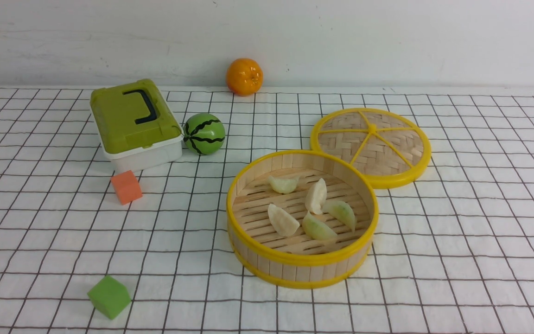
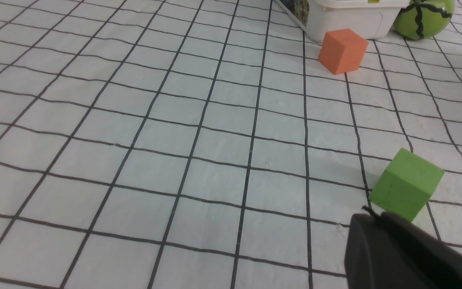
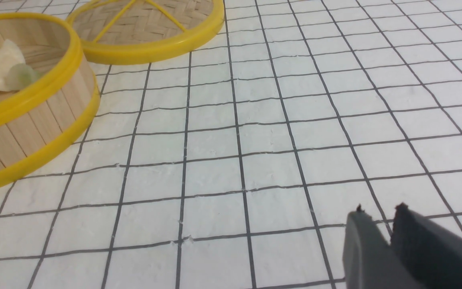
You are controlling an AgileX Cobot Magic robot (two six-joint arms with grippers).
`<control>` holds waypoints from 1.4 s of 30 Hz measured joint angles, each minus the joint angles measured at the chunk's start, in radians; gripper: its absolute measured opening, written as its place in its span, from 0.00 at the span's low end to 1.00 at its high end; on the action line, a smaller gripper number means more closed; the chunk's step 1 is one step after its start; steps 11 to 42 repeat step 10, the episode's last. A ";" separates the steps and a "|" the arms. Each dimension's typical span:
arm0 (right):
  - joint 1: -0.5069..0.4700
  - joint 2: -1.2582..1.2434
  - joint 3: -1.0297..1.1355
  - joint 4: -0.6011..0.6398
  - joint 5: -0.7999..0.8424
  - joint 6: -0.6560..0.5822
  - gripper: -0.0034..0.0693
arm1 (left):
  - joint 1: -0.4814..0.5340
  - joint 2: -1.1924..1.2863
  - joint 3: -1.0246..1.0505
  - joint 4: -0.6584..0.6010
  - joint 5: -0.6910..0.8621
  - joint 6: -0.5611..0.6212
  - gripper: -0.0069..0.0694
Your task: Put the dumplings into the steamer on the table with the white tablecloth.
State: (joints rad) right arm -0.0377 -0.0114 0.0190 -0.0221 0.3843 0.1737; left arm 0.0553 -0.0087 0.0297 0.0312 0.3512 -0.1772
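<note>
left gripper (image 2: 369,218) closed, empty, low over the table (image 2: 175,160), green cube (image 2: 405,184) just ahead of its tip, orange cube (image 2: 342,51) and white box (image 2: 351,16) further out. right gripper (image 3: 379,218) slightly parted, holding nothing, over bare white tablecloth (image 3: 275,120); steamer (image 3: 34,120) well off to its side, lid (image 3: 146,44) lying flat just past that. all five dumplings (image 1: 315,196) counted inside steamer, none seen loose on the cloth. looks done, only arm retreat likely left.
</note>
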 joint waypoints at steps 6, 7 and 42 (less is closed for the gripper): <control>0.000 0.000 0.000 0.000 0.000 0.000 0.21 | 0.000 0.000 0.000 0.000 0.000 0.000 0.09; 0.000 0.000 0.000 0.000 0.000 0.000 0.21 | 0.000 0.000 0.000 0.000 0.000 0.000 0.09; 0.000 0.000 0.000 0.000 0.000 0.000 0.21 | 0.000 0.000 0.000 0.000 0.000 0.000 0.09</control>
